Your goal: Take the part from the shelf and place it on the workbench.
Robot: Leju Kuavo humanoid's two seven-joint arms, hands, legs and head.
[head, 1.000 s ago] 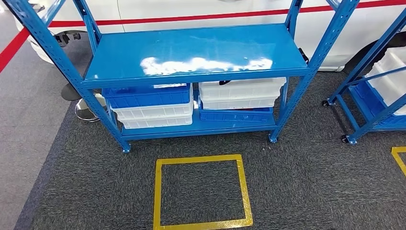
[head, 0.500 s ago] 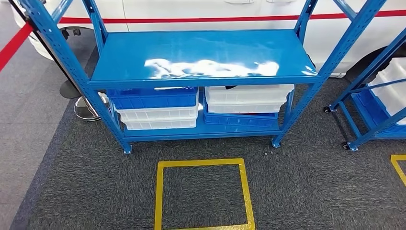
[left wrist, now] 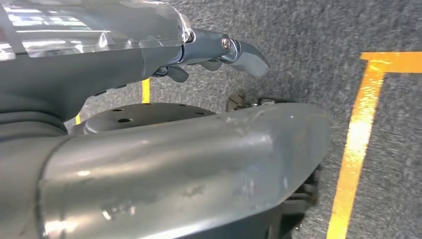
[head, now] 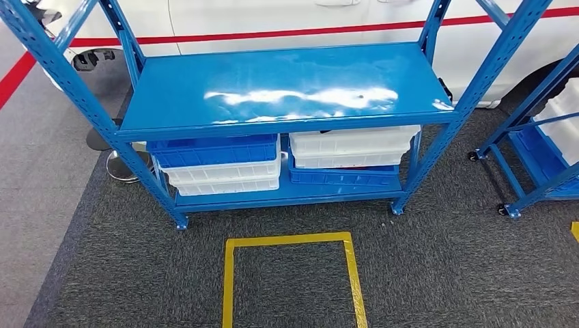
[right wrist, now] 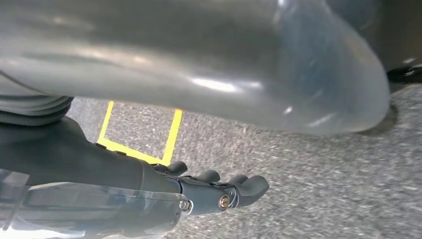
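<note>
A blue steel shelf (head: pixel 287 85) stands ahead of me in the head view, its upper board bare and glossy. On the lower board sit a blue bin (head: pixel 215 149) stacked on white bins (head: pixel 222 174) at the left, and a white bin (head: pixel 351 145) on a blue one (head: pixel 341 176) at the right. The upper board hides what the bins hold. My left hand (left wrist: pixel 219 52) hangs over the grey carpet, fingers loose, holding nothing. My right hand (right wrist: pixel 214 189) hangs the same way with its fingers stretched out and nothing in them.
A yellow tape square (head: pixel 229 287) marks the carpet just in front of the shelf. A second blue rack (head: pixel 539 150) on castors with white bins stands at the right. A white car (head: pixel 273 17) with a red stripe is behind the shelf; a round stand base (head: pixel 123 167) lies at its left.
The whole picture has shifted: the shelf and the yellow square sit lower in view now, so the camera has moved. Nothing on the shelf has changed place.
</note>
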